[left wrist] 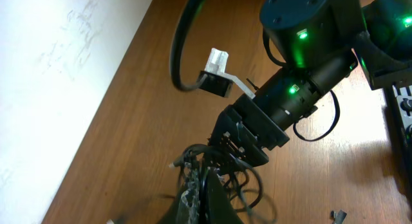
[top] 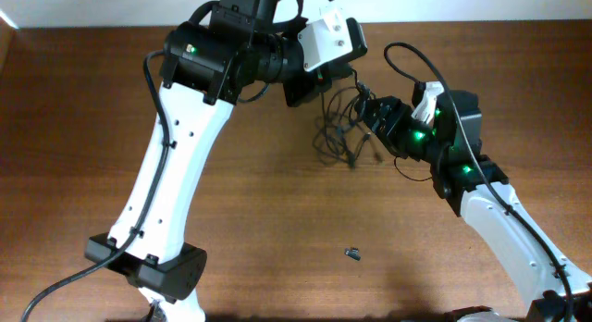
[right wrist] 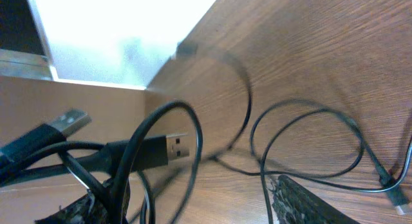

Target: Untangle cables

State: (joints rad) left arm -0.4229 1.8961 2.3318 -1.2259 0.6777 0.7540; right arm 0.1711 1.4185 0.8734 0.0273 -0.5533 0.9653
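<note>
The cables [top: 338, 128] are a tangle of thin black cords held up over the brown table between my two grippers. My left gripper [top: 310, 84] is at the tangle's upper left. In the left wrist view its fingers [left wrist: 207, 197] are pressed together on strands of the tangle [left wrist: 241, 179], lifting them. My right gripper [top: 370, 114] is at the tangle's right side. In the right wrist view its fingers [right wrist: 193, 211] are wide apart. Cords with USB plugs [right wrist: 170, 147] drape over its left finger, and other loops [right wrist: 309, 140] hang above the table.
A tiny dark stubby piece [top: 352, 254] lies alone on the table nearer the front; it also shows in the left wrist view [left wrist: 336, 215]. The left arm's white link [top: 176, 165] spans the table's left half. The table's back edge [top: 481, 24] is close behind the grippers.
</note>
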